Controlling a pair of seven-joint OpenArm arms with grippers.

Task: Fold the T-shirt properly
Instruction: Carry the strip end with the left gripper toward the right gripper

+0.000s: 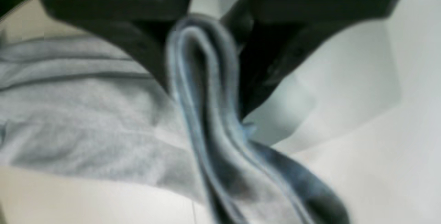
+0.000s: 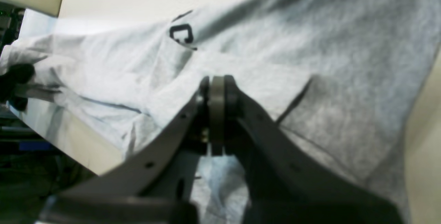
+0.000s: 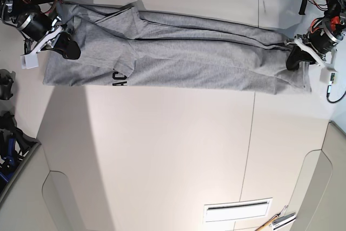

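Observation:
The grey T-shirt (image 3: pixel 205 58) lies stretched in a long folded band across the far part of the table. Black lettering (image 3: pixel 119 78) shows near its lower left edge. In the base view my right gripper (image 3: pixel 67 47) sits on the shirt's left end and my left gripper (image 3: pixel 296 58) on its right end. The left wrist view shows my left gripper (image 1: pixel 205 100) shut on a bunched fold of the T-shirt (image 1: pixel 86 113). In the right wrist view my right gripper (image 2: pixel 217 82) is shut with nothing between its fingers; lettering (image 2: pixel 181 33) lies beyond.
The white table (image 3: pixel 162 150) stretches towards the near side, with a seam on its right half. A slotted vent (image 3: pixel 236 209) and a small tool (image 3: pixel 275 221) sit near the front right. Black clutter (image 3: pixel 5 85) lies off the left edge.

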